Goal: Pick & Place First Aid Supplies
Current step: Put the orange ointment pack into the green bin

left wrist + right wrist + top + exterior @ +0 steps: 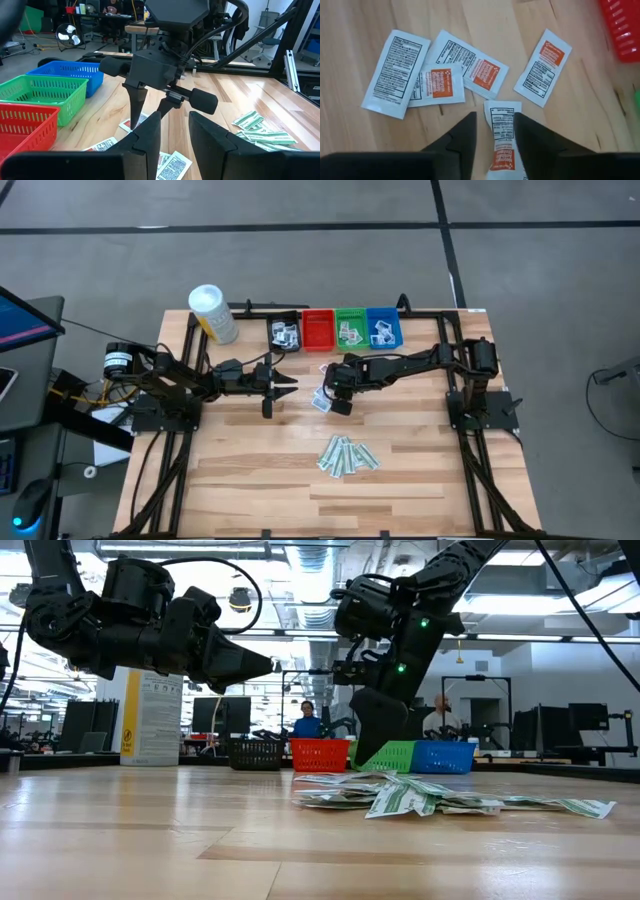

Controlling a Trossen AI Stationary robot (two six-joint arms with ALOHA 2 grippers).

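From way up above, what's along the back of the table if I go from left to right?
White canister → black bin → red bin → green bin → blue bin.

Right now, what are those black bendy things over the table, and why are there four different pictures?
They are two robot arms, each ending in a two-finger gripper. One picture looks down from above, one looks level across the table, and two come from small cameras on the arms' wrists. The right gripper hangs low over some white packets with orange print, with one packet between its parted fingers. The left gripper waits nearby, fingers a little apart, holding nothing. A pile of pale-green wrapped strips lies on the wooden table. At the back stand black, red, green and blue bins and a white canister.
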